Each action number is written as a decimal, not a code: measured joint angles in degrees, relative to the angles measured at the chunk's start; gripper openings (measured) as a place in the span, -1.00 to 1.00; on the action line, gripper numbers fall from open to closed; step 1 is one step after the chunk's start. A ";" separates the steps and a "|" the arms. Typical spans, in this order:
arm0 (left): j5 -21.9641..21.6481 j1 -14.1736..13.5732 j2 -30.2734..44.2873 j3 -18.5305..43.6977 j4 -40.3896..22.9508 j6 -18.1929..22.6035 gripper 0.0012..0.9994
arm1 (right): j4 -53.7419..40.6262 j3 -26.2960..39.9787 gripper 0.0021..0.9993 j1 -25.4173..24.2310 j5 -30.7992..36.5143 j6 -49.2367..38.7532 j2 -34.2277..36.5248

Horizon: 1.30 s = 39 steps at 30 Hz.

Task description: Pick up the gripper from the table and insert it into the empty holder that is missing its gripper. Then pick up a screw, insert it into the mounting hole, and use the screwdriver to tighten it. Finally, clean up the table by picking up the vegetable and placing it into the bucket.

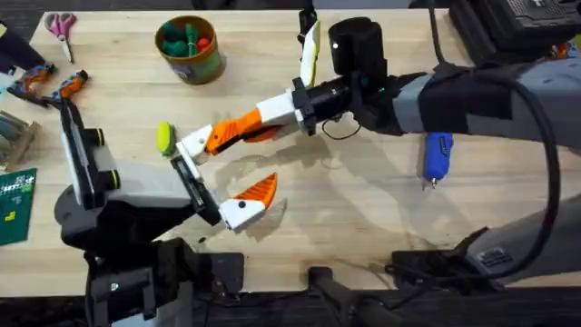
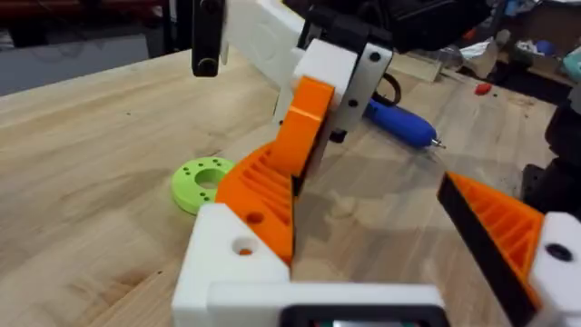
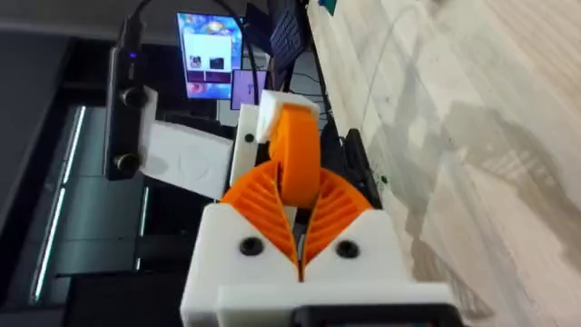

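My right gripper [image 1: 221, 138] [image 3: 296, 173] reaches across from the right, shut on the orange gripper [image 3: 297, 150] [image 2: 306, 113]. That piece sits in the white holder [image 1: 192, 145] [image 2: 227, 263], which is one finger mount of my left gripper [image 1: 241, 163]. The left gripper stands open, and its other finger [image 1: 258, 190] [image 2: 497, 224] is well apart. To the right, the blue screwdriver [image 1: 438, 154] [image 2: 401, 123] lies on the table. At the back left stands the bucket [image 1: 204, 64], holding toy pieces. A pale yellow-green oblong, my right gripper's camera mount, shows beside the right arm. The screw is out of view.
A lime-green disc [image 1: 164, 138] [image 2: 203, 181] lies just left of the holder. Pink scissors [image 1: 61, 24] lie at the back left, with orange-black tools [image 1: 54, 86] and a green board [image 1: 14, 204] along the left edge. Bare wood lies in front of the screwdriver.
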 joint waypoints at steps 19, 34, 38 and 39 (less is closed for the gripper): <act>-0.55 0.39 0.00 -0.01 -0.11 4.44 0.97 | 5.22 0.28 -0.99 0.11 -1.27 2.40 2.03; -2.44 0.92 0.00 -0.01 0.03 5.48 0.97 | 10.51 0.28 -0.99 1.10 -1.16 6.39 3.82; -2.46 0.92 0.00 -0.02 0.03 5.48 0.97 | 10.65 0.28 -0.99 1.10 -1.34 7.50 4.12; -2.46 0.92 0.00 -0.02 0.03 5.48 0.97 | 10.72 0.33 -0.99 1.10 -1.43 7.88 4.17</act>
